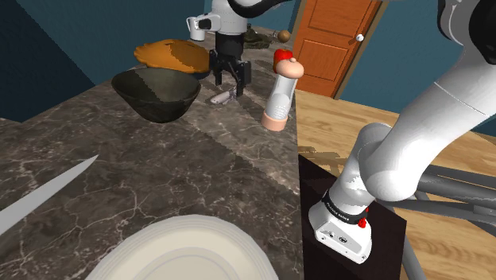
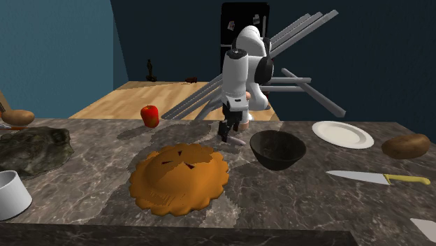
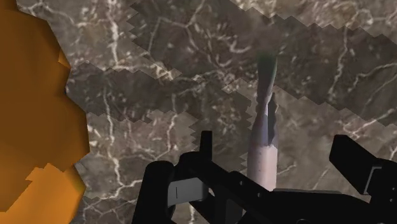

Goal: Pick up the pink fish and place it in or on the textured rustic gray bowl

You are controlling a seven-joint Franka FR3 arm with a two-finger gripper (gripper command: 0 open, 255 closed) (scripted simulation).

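One pinkish fish under one wide-open gripper, near one dark bowl, one pie.

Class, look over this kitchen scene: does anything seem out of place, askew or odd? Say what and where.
Grey bars jut at crossing angles behind the arm, unlike any furniture. On the counter nothing looks spilled or broken.
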